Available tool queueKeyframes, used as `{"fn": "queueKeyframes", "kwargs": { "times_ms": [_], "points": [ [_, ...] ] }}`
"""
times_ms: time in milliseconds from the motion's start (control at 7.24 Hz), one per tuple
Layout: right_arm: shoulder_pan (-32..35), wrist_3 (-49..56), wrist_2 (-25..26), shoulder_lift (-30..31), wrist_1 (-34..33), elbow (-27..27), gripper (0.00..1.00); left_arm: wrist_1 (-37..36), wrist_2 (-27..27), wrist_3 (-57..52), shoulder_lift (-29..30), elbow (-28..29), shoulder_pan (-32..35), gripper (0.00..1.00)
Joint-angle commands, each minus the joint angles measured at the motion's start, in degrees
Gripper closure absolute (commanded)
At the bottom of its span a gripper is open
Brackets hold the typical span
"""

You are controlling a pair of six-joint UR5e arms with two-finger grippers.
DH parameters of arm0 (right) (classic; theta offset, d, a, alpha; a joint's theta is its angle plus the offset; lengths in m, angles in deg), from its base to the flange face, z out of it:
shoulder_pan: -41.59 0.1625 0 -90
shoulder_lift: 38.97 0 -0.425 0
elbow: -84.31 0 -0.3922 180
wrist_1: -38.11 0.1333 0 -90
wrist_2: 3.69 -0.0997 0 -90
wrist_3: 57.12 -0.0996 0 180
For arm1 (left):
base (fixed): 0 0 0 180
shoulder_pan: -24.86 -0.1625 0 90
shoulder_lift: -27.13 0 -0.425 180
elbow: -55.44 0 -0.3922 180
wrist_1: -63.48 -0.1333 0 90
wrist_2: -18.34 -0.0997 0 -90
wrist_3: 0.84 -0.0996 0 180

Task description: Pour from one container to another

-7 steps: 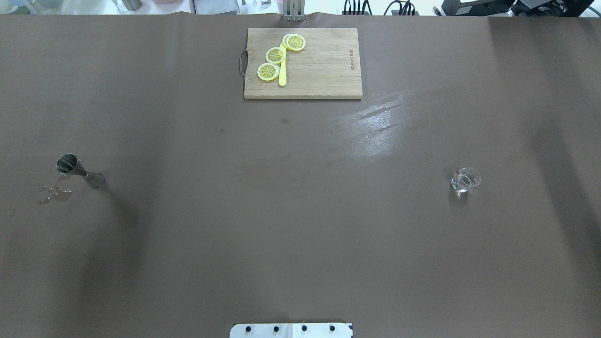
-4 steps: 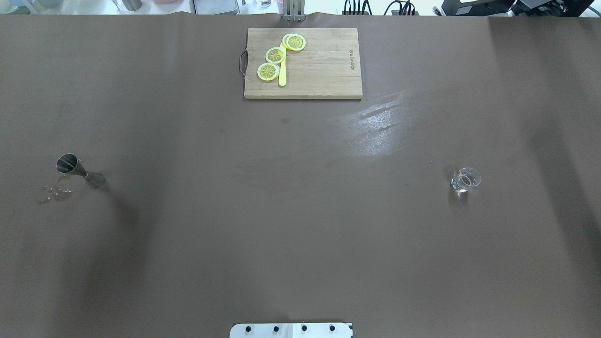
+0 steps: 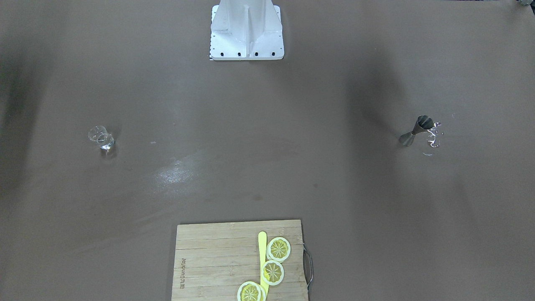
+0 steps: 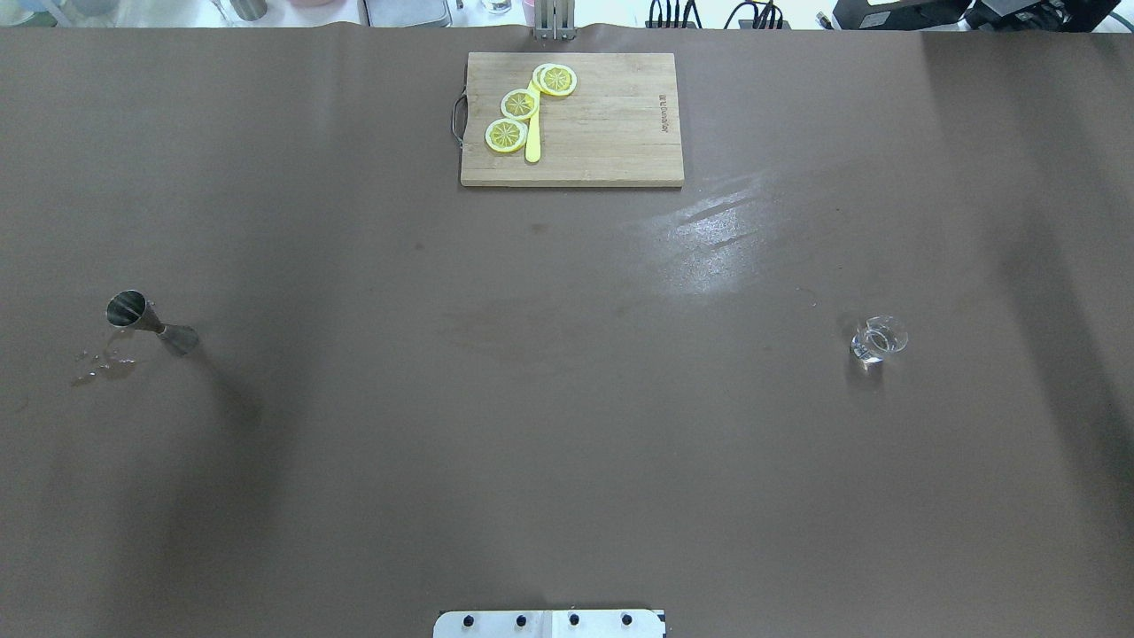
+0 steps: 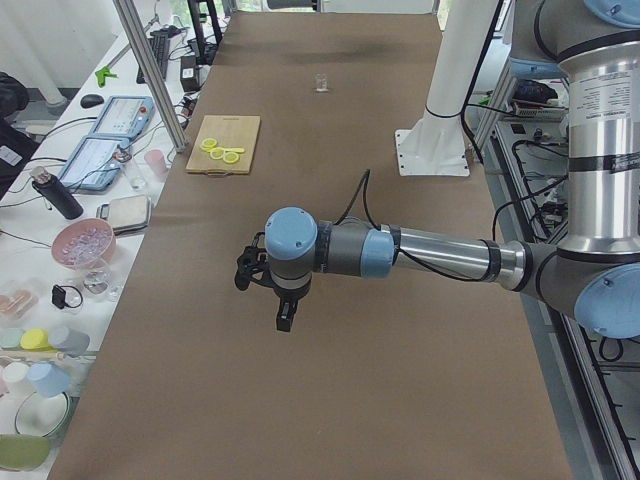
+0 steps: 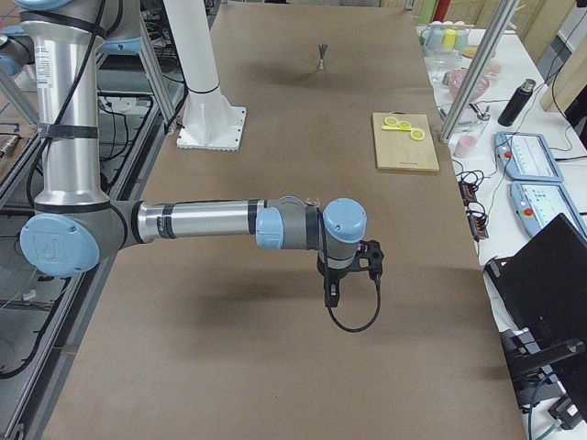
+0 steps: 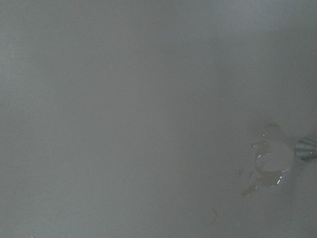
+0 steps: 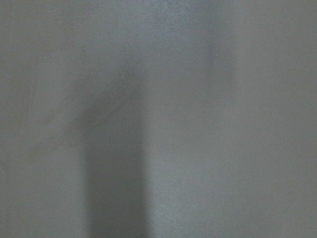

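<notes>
The dark metal jigger (image 4: 151, 323) stands upright on the brown table's left part, also seen as jigger (image 3: 416, 130) and far off as jigger (image 6: 322, 57). Spilled drops (image 4: 102, 363) lie beside it. The clear glass (image 4: 879, 339) stands on the right part, glass (image 3: 101, 138), glass (image 5: 321, 82). My left gripper (image 5: 284, 318) hangs above the table and shows only in the exterior left view. My right gripper (image 6: 331, 295) hangs likewise, only in the exterior right view. I cannot tell whether either is open or shut. Neither touches a container.
A wooden cutting board (image 4: 602, 133) with lemon slices (image 4: 520, 104) and a yellow knife lies at the far middle edge. The robot's white base (image 3: 246, 33) stands at the near edge. Side tables with cups, bowls and tablets flank the far side.
The jigger, glass and board have not moved. Only the arms' shadows on the table shift slightly.
</notes>
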State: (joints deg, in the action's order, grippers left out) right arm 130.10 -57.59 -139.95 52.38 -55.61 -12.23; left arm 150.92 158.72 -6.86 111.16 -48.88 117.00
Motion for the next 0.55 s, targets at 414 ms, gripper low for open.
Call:
{"fn": "queueKeyframes", "kwargs": {
  "times_ms": [414],
  "points": [
    [-0.1,8.6,-0.4,-1.6,0.0,-1.4,0.00,1.4,-0.5,5.1,5.0,0.3,0.0,0.02]
  ]
}}
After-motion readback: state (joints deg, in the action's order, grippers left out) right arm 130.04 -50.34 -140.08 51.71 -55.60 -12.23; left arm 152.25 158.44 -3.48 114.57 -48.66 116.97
